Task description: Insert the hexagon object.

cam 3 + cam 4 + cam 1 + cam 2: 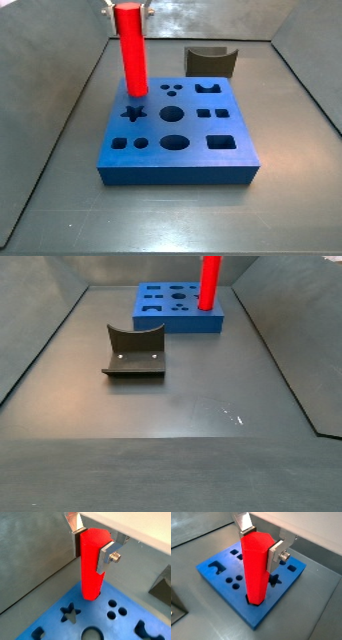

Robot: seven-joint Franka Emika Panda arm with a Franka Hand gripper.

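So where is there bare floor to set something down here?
The floor is bare in front of the dark grey block, and in the strip between it and the blue block. It is crowded at the blue block's corner, where the gripper holds the red bar upright.

Bright red hexagon bar (254, 569) upright at a corner of the blue block (181, 150) with dark shaped holes, silver gripper (262, 543) fingers (276, 556) with dark pads at its top, dark grey notched block (135, 352), matte grey floor (201, 406)
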